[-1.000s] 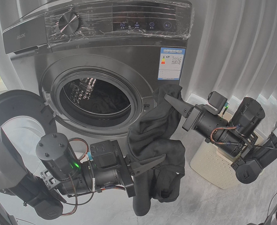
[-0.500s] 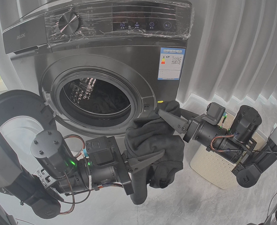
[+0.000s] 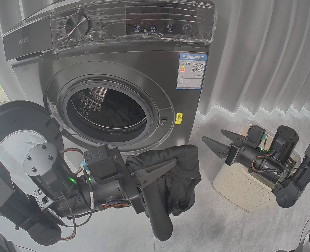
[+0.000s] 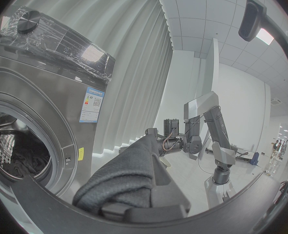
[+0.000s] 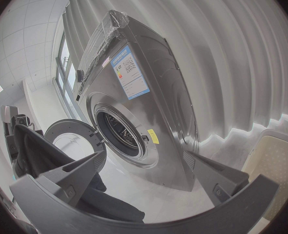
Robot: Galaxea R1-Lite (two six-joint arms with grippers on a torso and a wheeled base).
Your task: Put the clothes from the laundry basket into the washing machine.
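Note:
A dark garment (image 3: 183,165) hangs over my left gripper (image 3: 169,168), which is shut on it in front of and below the washing machine (image 3: 127,67). The same garment (image 4: 124,176) covers one side of the left gripper (image 4: 140,153) in the left wrist view. The drum opening (image 3: 106,111) is open, with dark clothes lying inside. My right gripper (image 3: 216,137) is open and empty, low at the right, above the white laundry basket (image 3: 239,193). From the right wrist, the open right gripper (image 5: 144,153) faces the machine, with the garment (image 5: 37,153) off to one side.
The round machine door (image 3: 18,130) is swung open to the left, close to my left arm. White curtains (image 3: 267,53) hang behind and to the right. The grey floor (image 3: 214,228) lies between the machine and the basket (image 5: 274,160).
My right gripper let go of the garment, opened, and moved down and back to the right over the basket. The garment dropped and now hangs from the left gripper alone.

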